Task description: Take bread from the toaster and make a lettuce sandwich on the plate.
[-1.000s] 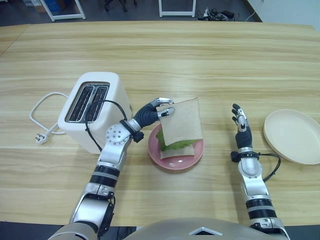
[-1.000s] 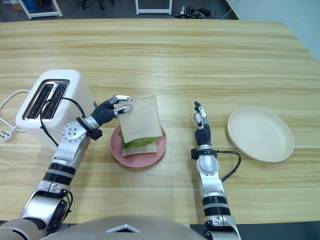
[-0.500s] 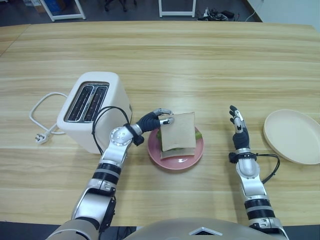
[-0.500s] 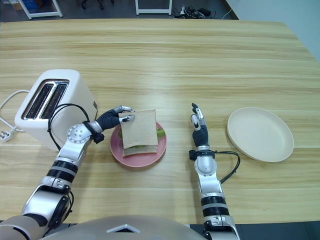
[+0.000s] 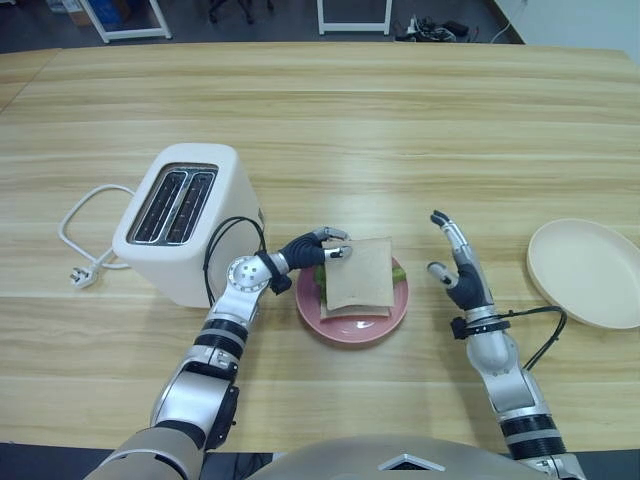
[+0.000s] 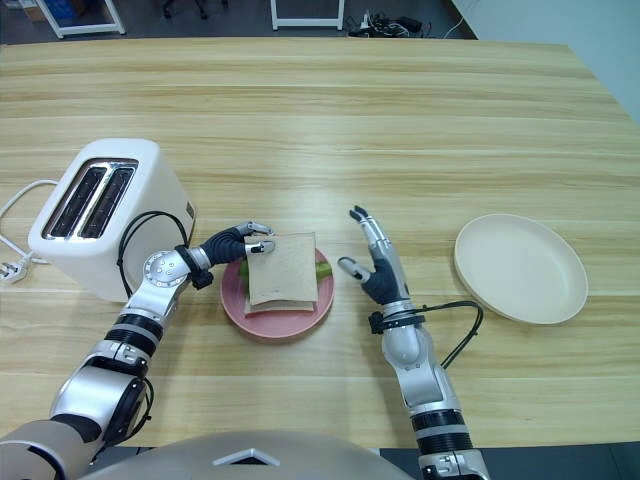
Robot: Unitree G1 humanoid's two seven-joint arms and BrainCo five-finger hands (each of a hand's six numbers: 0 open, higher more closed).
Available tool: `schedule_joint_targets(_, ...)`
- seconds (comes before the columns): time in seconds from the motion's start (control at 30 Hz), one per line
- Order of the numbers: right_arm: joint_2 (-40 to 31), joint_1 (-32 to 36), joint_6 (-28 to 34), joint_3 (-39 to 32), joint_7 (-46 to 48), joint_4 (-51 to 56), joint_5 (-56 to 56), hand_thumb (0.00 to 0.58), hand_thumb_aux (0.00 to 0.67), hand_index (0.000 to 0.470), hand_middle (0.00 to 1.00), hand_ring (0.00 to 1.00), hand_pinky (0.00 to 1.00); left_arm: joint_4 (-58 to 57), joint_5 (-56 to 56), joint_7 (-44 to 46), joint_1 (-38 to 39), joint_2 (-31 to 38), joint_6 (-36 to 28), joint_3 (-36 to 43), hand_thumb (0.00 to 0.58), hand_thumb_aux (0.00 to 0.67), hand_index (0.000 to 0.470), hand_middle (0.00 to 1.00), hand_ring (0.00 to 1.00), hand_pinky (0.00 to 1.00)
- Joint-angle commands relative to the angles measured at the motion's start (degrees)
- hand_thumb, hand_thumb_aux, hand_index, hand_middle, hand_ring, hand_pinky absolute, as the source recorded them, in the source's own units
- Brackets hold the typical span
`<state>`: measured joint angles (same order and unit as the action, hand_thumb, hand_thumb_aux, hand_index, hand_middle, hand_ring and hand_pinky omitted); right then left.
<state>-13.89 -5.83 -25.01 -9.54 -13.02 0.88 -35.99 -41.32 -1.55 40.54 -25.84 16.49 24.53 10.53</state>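
A pink plate (image 5: 352, 336) sits on the wooden table in front of me. On it lies a sandwich: a bottom slice, green lettuce (image 5: 399, 270) peeking out at the edges, and a top bread slice (image 5: 361, 276) lying nearly flat. My left hand (image 5: 314, 247) is at the slice's upper left corner, fingers pinched on it. My right hand (image 5: 455, 276) hovers just right of the plate, open, fingers spread and tilted toward the sandwich, touching nothing. The white toaster (image 5: 180, 218) stands left of the plate, its two slots dark.
A beige plate (image 5: 588, 272) with nothing on it lies at the right edge of the table. The toaster's white cord and plug (image 5: 82, 277) trail off to the left. Bare wood stretches across the far half of the table.
My left hand has lowered the tilted top slice until it lies flat on the lettuce. My right hand has moved left toward the pink plate and leaned its fingers inward.
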Motion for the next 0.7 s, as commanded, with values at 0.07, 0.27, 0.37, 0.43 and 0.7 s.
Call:
schedule_joint_targets(0.07, -5.0, 0.7, 2.2, -9.0, -7.5, -3.3, -24.7, 0.000, 0.000, 0.000, 0.00, 0.00, 0.00, -2.3, 1.4, 0.3, 0.4, 1.2, -0.9, -0.3, 0.580, 0.670, 0.470, 1.00, 1.00, 1.00)
schedule_joint_targets(0.27, -4.8, 5.3, 5.0, -17.1, -10.9, 4.7, -33.1, 0.000, 0.000, 0.000, 0.00, 0.00, 0.00, -4.0, 2.4, -0.3, 0.0, 0.7, -0.4, 0.3, 0.580, 0.670, 0.470, 1.00, 1.00, 1.00)
schedule_joint_targets(0.37, -4.9, 7.3, 7.3, -21.6, -10.8, 8.0, -36.9, 0.000, 0.000, 0.000, 0.00, 0.00, 0.00, -4.6, 3.1, -0.9, -0.2, 0.7, 0.0, 0.7, 0.580, 0.670, 0.470, 1.00, 1.00, 1.00)
schedule_joint_targets(0.43, -5.1, 8.2, 9.1, -24.5, -9.8, 10.1, -39.2, 0.000, 0.000, 0.000, 0.00, 0.00, 0.00, -5.0, 3.6, -1.3, -0.4, 0.6, 0.2, 0.9, 0.580, 0.670, 0.470, 1.00, 1.00, 1.00)
schedule_joint_targets(0.7, -8.0, 7.6, 11.9, -32.6, -2.4, 13.6, -40.0, 0.000, 0.000, 0.000, 0.00, 0.00, 0.00, -1.9, 6.8, -7.9, -0.2, -0.1, -0.3, 1.4, 0.576, 0.617, 0.433, 0.84, 0.84, 0.84)
